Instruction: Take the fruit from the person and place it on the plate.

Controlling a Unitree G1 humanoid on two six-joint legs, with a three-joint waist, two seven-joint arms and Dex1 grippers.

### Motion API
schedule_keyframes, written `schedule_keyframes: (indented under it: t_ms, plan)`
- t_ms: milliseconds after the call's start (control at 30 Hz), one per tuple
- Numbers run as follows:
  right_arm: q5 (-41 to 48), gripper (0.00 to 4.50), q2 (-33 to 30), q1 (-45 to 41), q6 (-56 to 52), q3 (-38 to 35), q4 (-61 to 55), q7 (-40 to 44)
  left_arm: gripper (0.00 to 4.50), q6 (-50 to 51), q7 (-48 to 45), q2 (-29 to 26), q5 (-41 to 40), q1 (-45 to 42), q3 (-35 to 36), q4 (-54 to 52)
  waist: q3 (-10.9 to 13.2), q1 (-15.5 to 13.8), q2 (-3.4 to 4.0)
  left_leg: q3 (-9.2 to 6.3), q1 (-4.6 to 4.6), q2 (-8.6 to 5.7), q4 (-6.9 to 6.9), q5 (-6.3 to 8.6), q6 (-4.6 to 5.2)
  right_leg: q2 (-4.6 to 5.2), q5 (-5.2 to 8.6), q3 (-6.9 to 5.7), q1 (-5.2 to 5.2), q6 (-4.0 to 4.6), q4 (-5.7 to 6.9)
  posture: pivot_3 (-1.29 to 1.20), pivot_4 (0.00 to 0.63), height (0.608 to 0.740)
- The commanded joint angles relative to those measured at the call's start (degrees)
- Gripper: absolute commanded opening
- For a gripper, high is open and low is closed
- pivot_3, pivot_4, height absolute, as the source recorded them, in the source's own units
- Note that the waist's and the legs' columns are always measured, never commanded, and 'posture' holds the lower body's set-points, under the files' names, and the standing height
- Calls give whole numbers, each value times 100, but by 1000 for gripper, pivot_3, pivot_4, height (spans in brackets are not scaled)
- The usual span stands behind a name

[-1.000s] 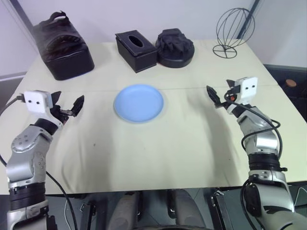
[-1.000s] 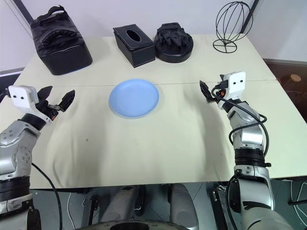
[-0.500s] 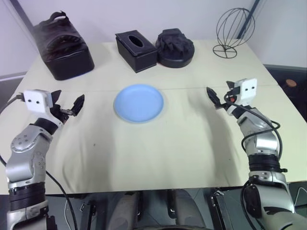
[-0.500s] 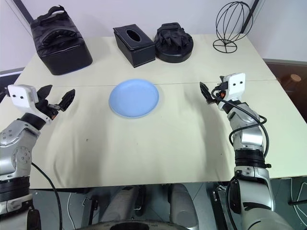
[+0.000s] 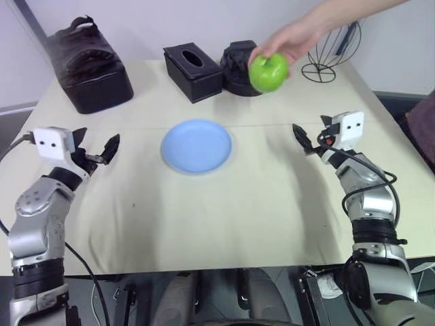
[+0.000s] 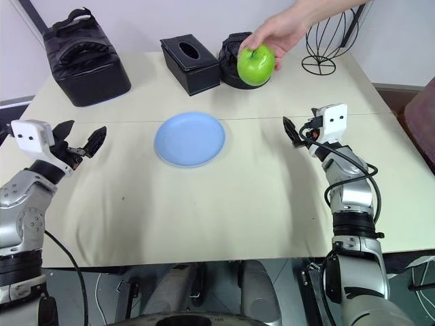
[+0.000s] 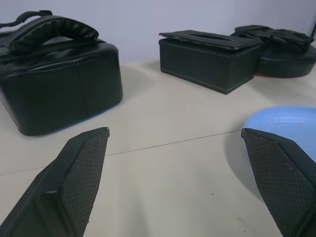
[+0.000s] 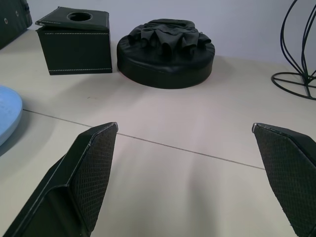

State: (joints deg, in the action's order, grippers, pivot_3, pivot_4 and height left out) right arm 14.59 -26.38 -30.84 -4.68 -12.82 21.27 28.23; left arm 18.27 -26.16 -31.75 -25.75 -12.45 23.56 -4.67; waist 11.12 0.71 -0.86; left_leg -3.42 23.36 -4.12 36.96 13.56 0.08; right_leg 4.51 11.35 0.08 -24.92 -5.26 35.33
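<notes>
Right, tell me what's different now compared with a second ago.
A person's hand has reached in from the far right side, holding a green apple in the air above the far part of the table, near the round black ridged object. Nothing was let go. The left pincer and right pincer stay open and in place, and the blue plate has not moved.
</notes>
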Motion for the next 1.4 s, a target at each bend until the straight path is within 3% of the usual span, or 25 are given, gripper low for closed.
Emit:
schedule_keyframes:
  t_ms: [33,233,433,533,700,867,1400]
  plan:
    - [-6,4458,-61,-97,69,-43,-106,-13,4500,-85,-88,-117,-38,-116,73,-100,0,0,0,0,0,0,0,0,0,0,0,0,0,0,0,0,150,740]
    - [-17,4458,-57,-142,69,-18,-61,15,4500,894,-1629,-755,-1426,-450,-131,-839,0,-1,0,0,1,0,1,0,0,1,0,-1,1,0,-1,0,150,740]
    - [34,4458,-133,-80,-58,20,-331,116,4500,1541,-2584,-1369,-1885,-901,-545,-843,0,26,1,1,-3,1,0,0,0,-5,2,-1,5,2,-2,0,150,740]
    - [60,4458,-386,98,-319,191,-1064,477,4500,1622,-2836,-1516,-1821,-1100,-757,-779,2,21,4,1,-2,2,0,-1,1,-9,2,-1,4,1,-2,0,150,740]
    - [811,4458,-423,-57,-1573,27,-2006,517,4500,1503,-2896,-1393,-1625,-1345,-958,-509,2,27,3,0,-3,4,1,0,1,-7,2,-1,5,0,-2,0,150,740]
    - [1565,4458,-55,-545,-2557,-229,-2054,135,4500,1426,-2952,-1208,-1534,-1498,-1124,-422,2,6,3,-1,-2,4,2,0,1,-5,2,-1,5,1,-2,0,150,740]
    - [2114,4458,652,-1699,-3069,-329,-1270,-316,4500,1381,-2618,-955,-1535,-1208,-933,-823,2,11,4,-2,1,2,-1,0,2,-1,1,-2,0,1,-2,0,150,740]
